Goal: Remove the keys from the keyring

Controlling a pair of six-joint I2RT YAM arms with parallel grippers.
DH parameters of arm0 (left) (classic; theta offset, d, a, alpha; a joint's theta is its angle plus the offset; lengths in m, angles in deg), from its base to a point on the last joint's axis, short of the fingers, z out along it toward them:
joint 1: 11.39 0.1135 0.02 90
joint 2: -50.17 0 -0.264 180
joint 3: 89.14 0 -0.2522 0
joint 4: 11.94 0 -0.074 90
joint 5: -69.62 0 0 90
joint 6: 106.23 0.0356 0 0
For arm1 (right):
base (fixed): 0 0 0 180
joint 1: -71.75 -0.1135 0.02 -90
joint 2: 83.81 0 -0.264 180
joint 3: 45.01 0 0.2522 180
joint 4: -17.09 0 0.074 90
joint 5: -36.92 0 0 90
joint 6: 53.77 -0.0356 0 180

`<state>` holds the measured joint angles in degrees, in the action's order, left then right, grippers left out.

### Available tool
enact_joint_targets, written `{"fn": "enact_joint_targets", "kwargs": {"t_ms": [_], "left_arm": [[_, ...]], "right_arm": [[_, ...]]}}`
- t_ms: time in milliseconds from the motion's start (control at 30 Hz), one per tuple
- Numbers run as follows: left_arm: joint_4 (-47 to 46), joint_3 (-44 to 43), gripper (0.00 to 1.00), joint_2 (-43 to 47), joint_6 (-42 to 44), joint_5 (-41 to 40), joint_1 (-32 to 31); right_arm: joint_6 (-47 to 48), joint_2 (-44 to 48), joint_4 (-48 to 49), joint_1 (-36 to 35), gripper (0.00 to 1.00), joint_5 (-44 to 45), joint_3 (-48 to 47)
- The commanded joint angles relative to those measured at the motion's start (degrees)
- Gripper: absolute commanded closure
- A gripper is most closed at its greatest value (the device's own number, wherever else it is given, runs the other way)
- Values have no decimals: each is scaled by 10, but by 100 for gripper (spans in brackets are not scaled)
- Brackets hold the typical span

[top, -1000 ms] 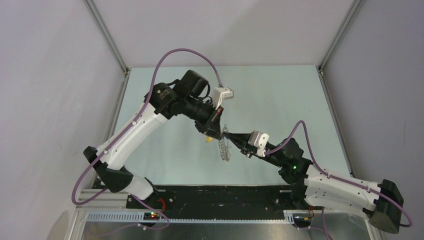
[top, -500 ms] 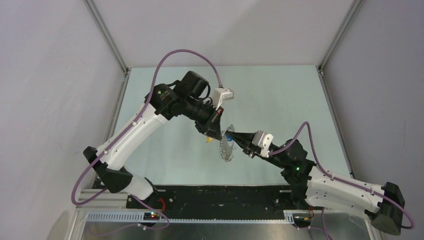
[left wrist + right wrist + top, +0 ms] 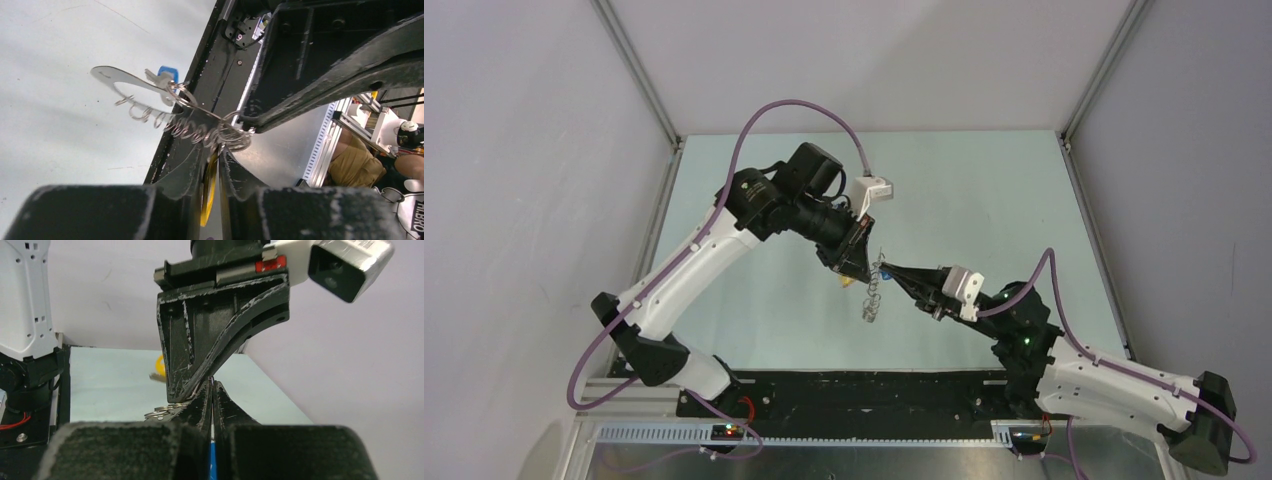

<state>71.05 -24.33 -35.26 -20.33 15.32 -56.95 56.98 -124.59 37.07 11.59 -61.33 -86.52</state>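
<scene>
Shows two arms meeting tip to tip above the pale green table (image 3: 984,200).

Writing: on the left gripper (image 3: 861,277), a red label (image 3: 270,264) with print too small to read. At the lower right corner of the left wrist view, cropped capitals (image 3: 411,223), not legible in full.

Pose: left arm reaching forward, elbow high, wrist turned down and to the right. Right arm stretched low and long to the left, fingers near level.

Right gripper (image 3: 888,268) clenched tight on the keyring (image 3: 872,298) at its bunched small rings (image 3: 200,132). Left jaws a narrow slit apart, a yellow tag (image 3: 209,192) in the slit; gripped or not, impossible to tell.

Keyring hanging on edge below the two tips, off the table, with a blue-tagged key (image 3: 166,72) just beside its loop.
</scene>
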Motion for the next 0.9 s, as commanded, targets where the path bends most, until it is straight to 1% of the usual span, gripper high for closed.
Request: {"fn": "enact_joint_targets", "kwargs": {"t_ms": [0,33,67,100,133,200,267,400,467,533,567,733,800,867], "left_arm": [[8,-9,71,7,-1,-14,0],[8,-15,66,9,2,-17,1],[8,-19,55,14,4,-30,0],[6,-23,50,18,8,-36,0],[5,-24,41,26,11,-53,1],[1,-25,31,40,18,-81,1],[-8,-22,27,54,25,-102,1],[-44,-5,23,90,38,-122,1],[-67,11,23,115,62,-122,0],[-102,56,24,149,94,-112,0],[-134,71,24,162,117,-107,0],[-266,210,26,269,200,-54,0],[-315,241,26,292,242,-42,-1],[-335,261,27,305,281,-27,-1]], "right_arm": [[-18,17,102,-3,100,-7,3],[-20,15,104,-3,100,-2,4],[-23,15,107,-3,100,5,5],[-26,15,108,-3,100,10,5],[-31,16,109,-3,100,19,5],[-39,18,108,-3,100,28,6],[-45,22,106,-3,100,31,6],[-61,26,99,-2,100,41,7],[-73,28,95,-1,100,46,7],[-86,30,93,1,100,49,7],[-96,31,92,3,100,49,7],[-121,30,87,11,100,46,7],[-128,29,88,15,100,42,7],[-134,27,90,18,100,36,7]]}}
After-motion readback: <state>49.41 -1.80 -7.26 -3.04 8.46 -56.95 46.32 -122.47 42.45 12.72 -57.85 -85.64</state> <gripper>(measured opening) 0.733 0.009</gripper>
